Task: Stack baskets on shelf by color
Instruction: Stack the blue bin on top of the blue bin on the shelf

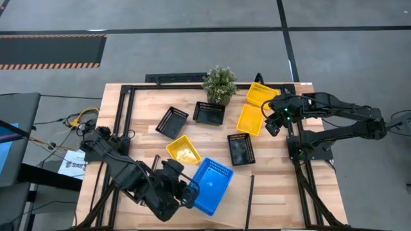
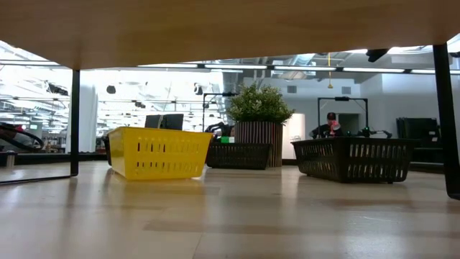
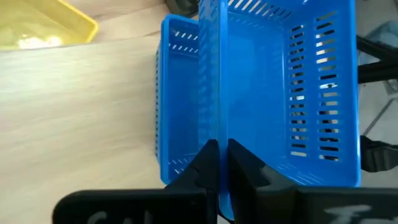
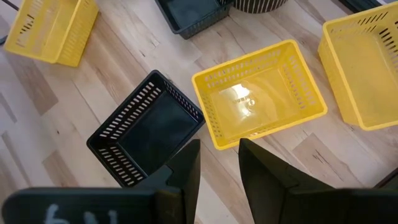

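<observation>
Currently the left gripper [image 3: 219, 163] pinches the rim of a blue slatted plastic basket [image 1: 210, 186], mid-carry. Next, seat it on the shelf. The right gripper [image 4: 217, 168] hovers open, empty, above a yellow basket [image 4: 260, 92].

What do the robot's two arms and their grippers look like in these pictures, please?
Both arms are dark, nearly black, built of jointed segments. The left gripper has two blunt black fingers. The right gripper has the same flat dark fingers, and small green lights glow near its wrist in the high view.
</observation>
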Controlling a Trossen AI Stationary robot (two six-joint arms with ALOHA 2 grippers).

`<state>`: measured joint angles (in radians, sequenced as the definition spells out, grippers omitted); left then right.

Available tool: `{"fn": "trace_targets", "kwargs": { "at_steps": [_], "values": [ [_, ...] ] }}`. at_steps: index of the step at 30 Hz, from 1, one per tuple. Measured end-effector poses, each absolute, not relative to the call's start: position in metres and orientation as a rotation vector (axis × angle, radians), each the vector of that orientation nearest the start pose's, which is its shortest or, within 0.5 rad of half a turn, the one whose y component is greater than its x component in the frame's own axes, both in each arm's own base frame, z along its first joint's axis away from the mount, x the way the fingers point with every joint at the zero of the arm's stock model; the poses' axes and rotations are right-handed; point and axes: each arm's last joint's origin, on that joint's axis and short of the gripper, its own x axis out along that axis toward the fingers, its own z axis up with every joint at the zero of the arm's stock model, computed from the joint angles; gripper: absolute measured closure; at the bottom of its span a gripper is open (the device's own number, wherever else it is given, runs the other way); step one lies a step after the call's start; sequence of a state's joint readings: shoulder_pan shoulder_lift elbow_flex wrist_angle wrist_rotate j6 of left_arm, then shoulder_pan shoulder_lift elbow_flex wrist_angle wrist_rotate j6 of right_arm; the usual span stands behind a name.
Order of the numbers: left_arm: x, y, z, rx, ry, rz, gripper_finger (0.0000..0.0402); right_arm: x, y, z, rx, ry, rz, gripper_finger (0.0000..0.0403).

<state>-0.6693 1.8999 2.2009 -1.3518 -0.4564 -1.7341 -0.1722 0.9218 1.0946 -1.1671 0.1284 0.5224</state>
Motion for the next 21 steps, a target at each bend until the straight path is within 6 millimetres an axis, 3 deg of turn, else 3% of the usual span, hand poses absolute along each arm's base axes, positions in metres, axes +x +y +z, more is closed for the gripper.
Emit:
{"fn": "trace_targets", "kwargs": {
  "at_steps": [7,21],
  "values": [
    [0.302,-0.223,0.383,-1.05,0.802,0.592,0.0401,0.141,-0.028,0.334,0.496,0.903,-0.53,0.027],
    [0.302,-0.22,0.381,-1.08,0.814,0.625,0.0399,0.141,-0.028,0.334,0.49,0.905,-0.526,0.027]
  ]
}}
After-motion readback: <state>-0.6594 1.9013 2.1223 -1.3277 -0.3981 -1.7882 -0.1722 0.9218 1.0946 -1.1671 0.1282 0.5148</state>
